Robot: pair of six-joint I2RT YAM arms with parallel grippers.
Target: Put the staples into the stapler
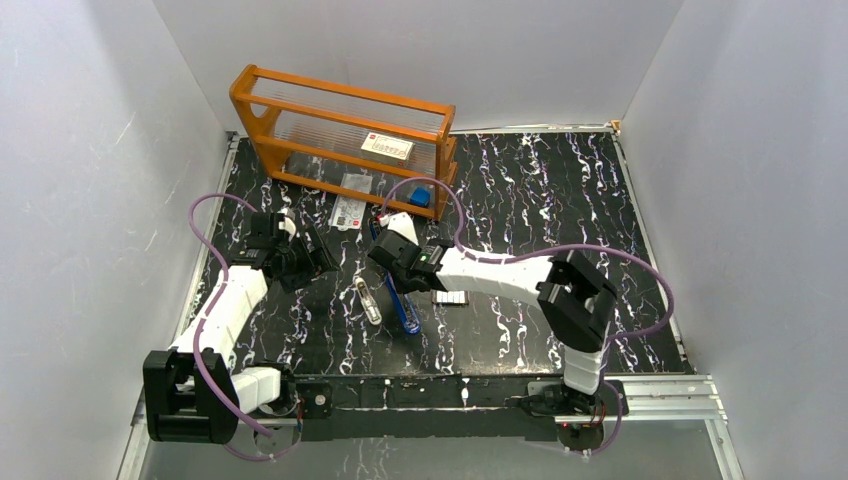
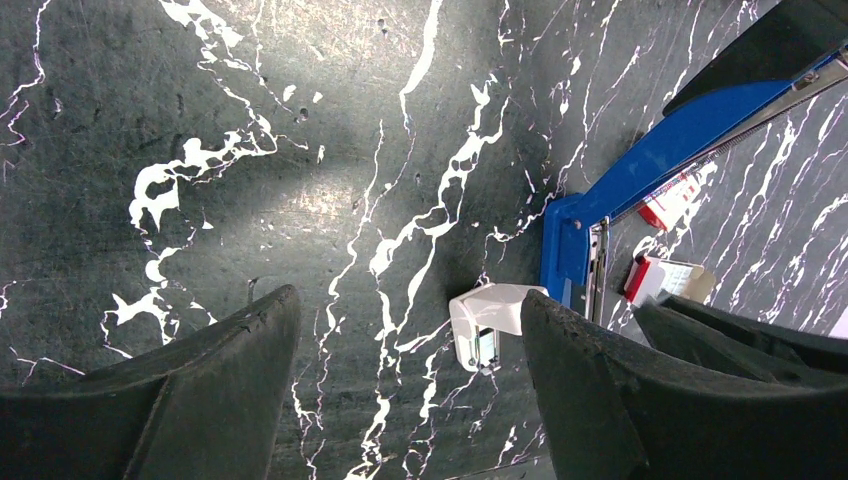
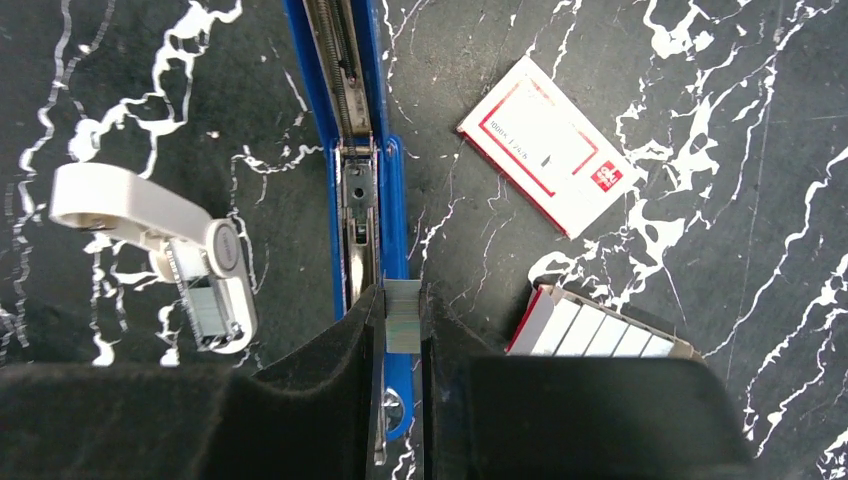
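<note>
The blue stapler [image 3: 388, 190] lies open on the black marbled table, its metal channel facing up; it also shows in the top view [image 1: 405, 308] and the left wrist view [image 2: 650, 160]. My right gripper [image 3: 402, 300] is shut on a short silvery staple strip [image 3: 402, 318], held just above the stapler's near end. The pale tray of staples [image 3: 600, 335] lies to its right, with the red-and-white box [image 3: 545, 145] beyond. My left gripper [image 2: 408, 300] is open and empty over bare table, left of the stapler.
A white stapler part [image 3: 150, 215] holding a few staples lies left of the blue body. An orange rack [image 1: 345, 130] stands at the back left, with a white label card [image 1: 349, 212] before it and a small blue object [image 1: 420, 197] inside it.
</note>
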